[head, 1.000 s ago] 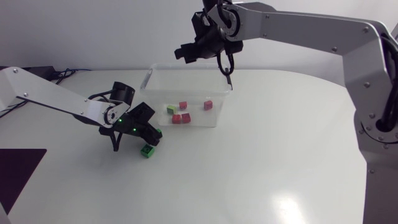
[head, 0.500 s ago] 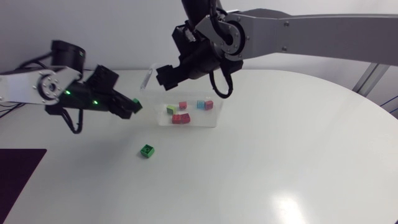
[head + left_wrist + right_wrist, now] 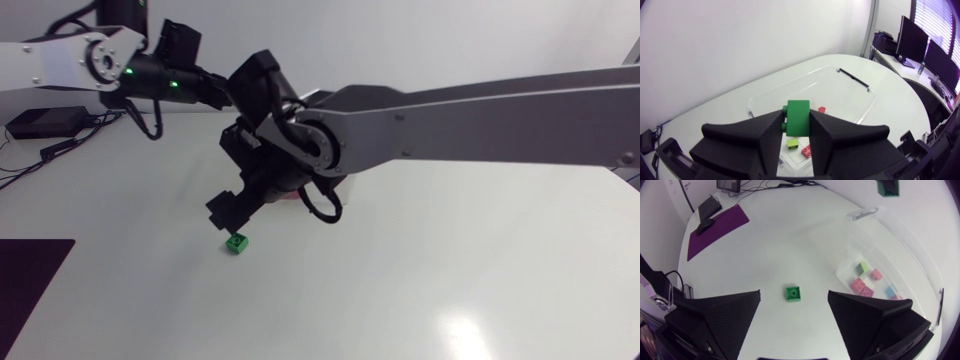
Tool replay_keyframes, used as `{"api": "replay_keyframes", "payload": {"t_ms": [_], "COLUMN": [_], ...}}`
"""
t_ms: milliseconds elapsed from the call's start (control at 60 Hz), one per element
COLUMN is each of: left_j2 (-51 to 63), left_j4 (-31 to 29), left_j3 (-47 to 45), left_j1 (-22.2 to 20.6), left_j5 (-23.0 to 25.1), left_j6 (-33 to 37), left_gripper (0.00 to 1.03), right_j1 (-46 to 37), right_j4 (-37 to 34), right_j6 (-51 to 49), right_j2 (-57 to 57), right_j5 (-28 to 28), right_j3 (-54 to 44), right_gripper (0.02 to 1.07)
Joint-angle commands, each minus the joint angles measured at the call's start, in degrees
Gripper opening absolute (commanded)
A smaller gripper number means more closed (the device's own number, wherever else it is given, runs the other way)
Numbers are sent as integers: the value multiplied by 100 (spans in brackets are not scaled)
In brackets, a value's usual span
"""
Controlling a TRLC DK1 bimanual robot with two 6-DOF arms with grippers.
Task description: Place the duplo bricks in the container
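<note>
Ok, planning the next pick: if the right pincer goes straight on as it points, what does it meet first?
Probably the green brick lying straight ahead of it, though depth is unclear.

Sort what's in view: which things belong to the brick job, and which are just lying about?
Job:
container
bricks inside
loose green brick on the table
held green brick, in the left gripper
right gripper, open above the loose green brick

Lying about:
dark mat
black box with cables
</note>
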Motion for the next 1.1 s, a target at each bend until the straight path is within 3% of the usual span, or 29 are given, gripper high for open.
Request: {"api": "replay_keyframes", "payload": {"t_ms": [0,67,117,483,1083], "left_j2": [612,955,1052,-337,-2631], "left_j4": [-60,-227,-315,-333,-561], "left_j3": [460,768,891,30,-1491], "left_j1": [-196,-258,-267,419,1307], "left_j5": [-15,-200,-270,-244,389], "left_j6": [-186,-186,-186,-125,16], "left_gripper": [33,81,99,99,99], "right_j1": [125,195,221,177,72], "right_j4": [-64,-90,-116,-784,-1848], "right_j6": [-163,-172,-180,-163,-172], "right_j2": [387,598,765,1961,3173], "right_j5": [-56,-56,-48,-4,198], "right_j3": [-143,-73,15,1299,2951], "right_gripper": [100,100,100,100,96]}}
